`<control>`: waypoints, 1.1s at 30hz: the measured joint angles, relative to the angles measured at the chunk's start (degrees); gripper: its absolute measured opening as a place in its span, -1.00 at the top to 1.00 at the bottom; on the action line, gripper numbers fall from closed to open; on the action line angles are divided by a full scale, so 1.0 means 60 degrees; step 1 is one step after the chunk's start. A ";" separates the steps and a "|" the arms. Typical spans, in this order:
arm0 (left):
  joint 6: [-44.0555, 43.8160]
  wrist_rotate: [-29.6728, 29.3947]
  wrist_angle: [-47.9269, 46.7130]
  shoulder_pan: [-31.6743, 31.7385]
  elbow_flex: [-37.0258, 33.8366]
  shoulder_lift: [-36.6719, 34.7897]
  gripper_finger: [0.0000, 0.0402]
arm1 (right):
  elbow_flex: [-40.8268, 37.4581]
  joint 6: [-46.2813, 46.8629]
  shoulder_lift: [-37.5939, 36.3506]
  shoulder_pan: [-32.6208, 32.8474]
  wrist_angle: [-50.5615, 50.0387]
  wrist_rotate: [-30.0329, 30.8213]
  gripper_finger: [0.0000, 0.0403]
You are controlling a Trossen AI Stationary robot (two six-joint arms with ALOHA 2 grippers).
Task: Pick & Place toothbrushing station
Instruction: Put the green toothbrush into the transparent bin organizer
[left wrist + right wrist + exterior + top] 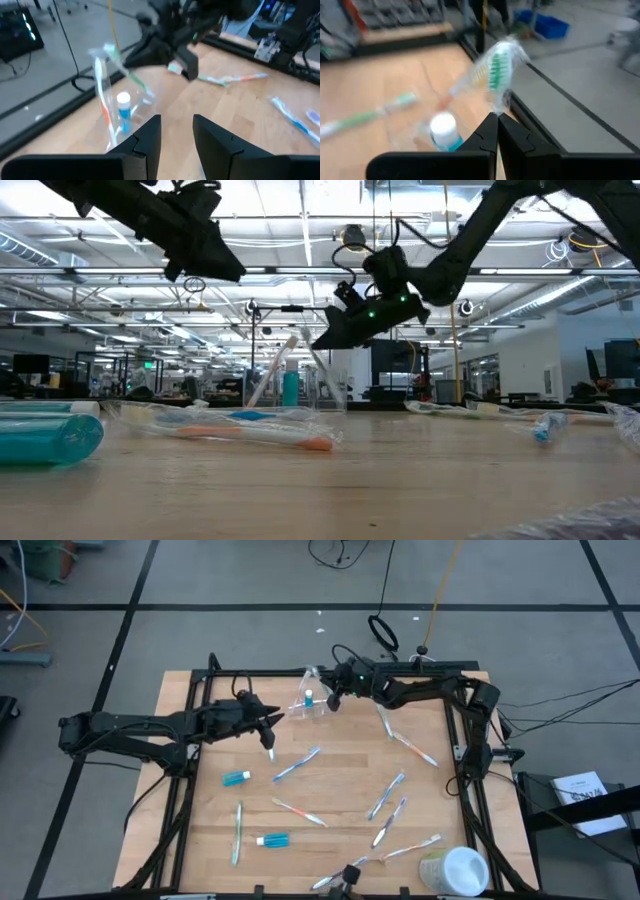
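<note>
The small clear cup (311, 706) stands at the table's far middle, with a blue toothpaste tube (309, 698) upright in it and wrapped toothbrushes leaning on its rim (268, 378). My right gripper (332, 697) is shut at the cup's right side, on the head end of a green-bristled toothbrush (496, 67). My left gripper (272, 723) is open and empty in the air left of the cup (122, 112). Two more tubes (236, 778) (272, 839) and several toothbrushes (297, 764) lie flat on the table. My right gripper pinches the clear wrapper just below the toothbrush's bristle head (502, 104) between its two fingertips. The fingers slant down from the table's right side. The brush slants down from the fingers toward the cup (442, 131); its lower end is blurred.
A larger white cup (456, 870) stands upright at the near right corner. Toothbrushes are scattered over the middle and right (386, 796) (413, 750) (237, 832). A black frame rail (250, 674) runs along the table's far edge behind the cup.
</note>
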 joint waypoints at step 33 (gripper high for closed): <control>-0.1374 -0.0053 -0.0451 -0.0641 0.0000 0.0000 0.40 | -0.0196 0.0412 -0.3051 0.1518 -0.7065 0.3629 0.44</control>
